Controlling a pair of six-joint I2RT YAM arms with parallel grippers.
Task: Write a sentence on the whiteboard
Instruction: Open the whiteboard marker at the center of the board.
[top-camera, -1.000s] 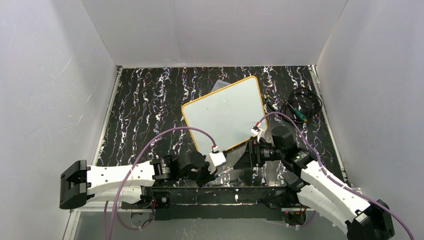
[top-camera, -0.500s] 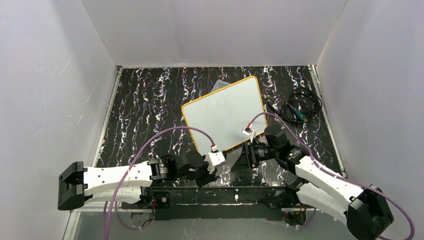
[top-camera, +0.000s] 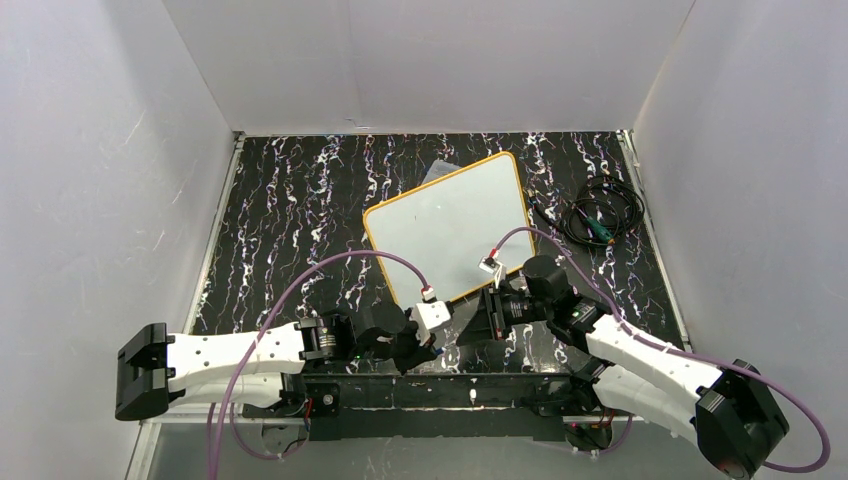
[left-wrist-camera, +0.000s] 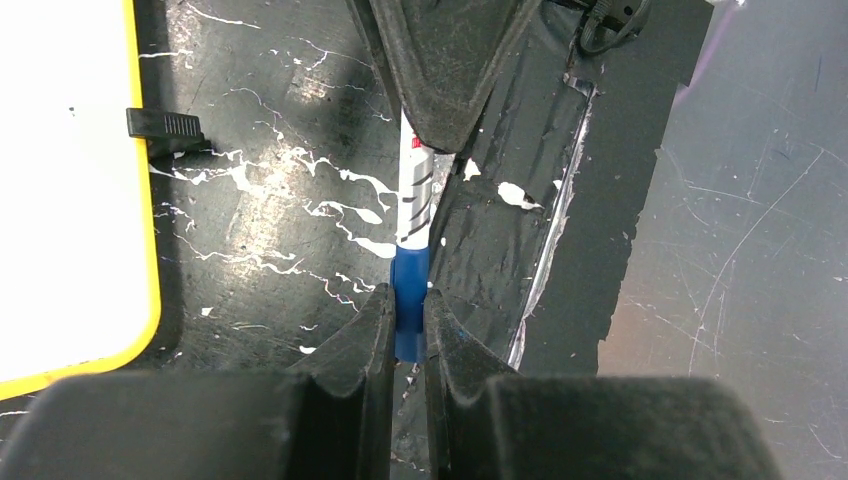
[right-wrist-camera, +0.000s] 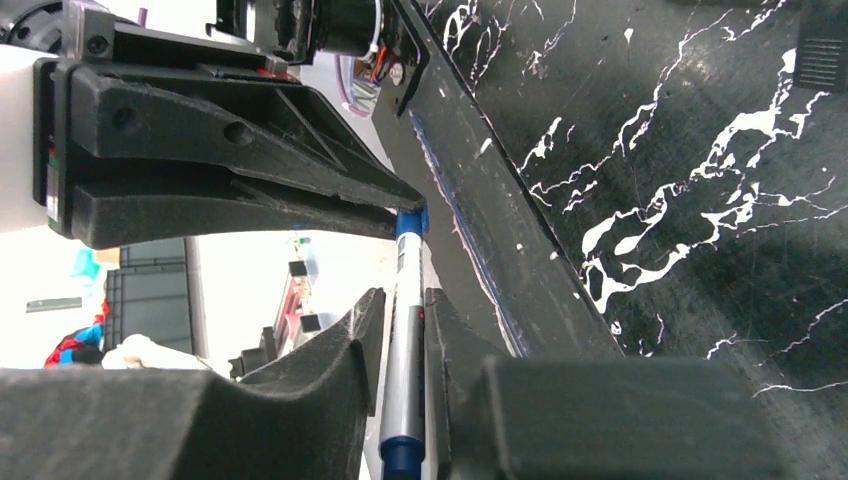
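The whiteboard (top-camera: 450, 225), white with an orange-yellow frame, lies tilted at the table's middle; its corner also shows in the left wrist view (left-wrist-camera: 60, 200). The sentence is out of view; the board's face looks bare. A marker (left-wrist-camera: 412, 200) with a white barrel and a blue cap (left-wrist-camera: 410, 300) hangs level between both grippers near the table's front edge. My left gripper (left-wrist-camera: 408, 295) is shut on the blue cap. My right gripper (right-wrist-camera: 404, 295) faces it, shut on the marker's barrel (right-wrist-camera: 403, 340). In the top view the left gripper (top-camera: 432, 345) and the right gripper (top-camera: 470, 322) nearly meet.
A coiled black cable (top-camera: 603, 215) lies at the right of the board. A clear plastic piece (top-camera: 437, 172) pokes out from behind the middle of the board's far edge. A small black clip (left-wrist-camera: 165, 124) rests beside the board's frame. The black front rail (top-camera: 470, 385) runs under the grippers.
My right arm has reached left toward the left gripper, and its jaws have gone from wide open to shut on the marker's barrel. The left gripper kept its grip.
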